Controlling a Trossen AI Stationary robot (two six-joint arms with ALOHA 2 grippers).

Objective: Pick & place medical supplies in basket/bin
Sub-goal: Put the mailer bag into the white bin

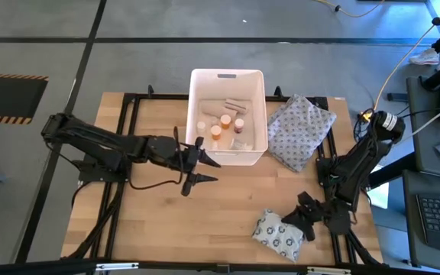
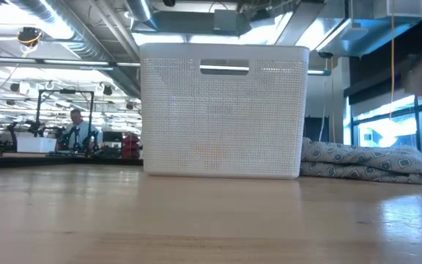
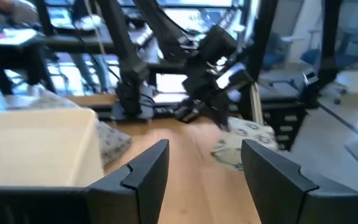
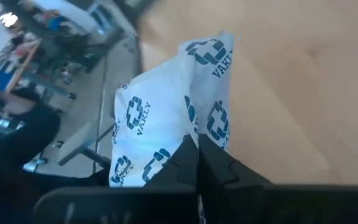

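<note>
one printed packet (image 1: pixel 277 233) hangs above the bench's (image 1: pixel 228 206) near edge, the right gripper (image 4: pixel 197 146) with jaws clenched on its edge, presumably to carry it toward the white bin (image 1: pixel 257 114), while the left gripper (image 1: pixel 205 168) waits beside the bin, jaws apart and empty.

Bottles (image 1: pixel 221 127) inside tub (image 1: pixel 228 77)

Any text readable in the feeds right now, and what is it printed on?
"VAKLY": printed repeatedly beside ring-shaped logos on the white packet that the shut right gripper pinches.
Bottles in the white bin: any labels are too small to read.
Nothing else is legible.
</note>
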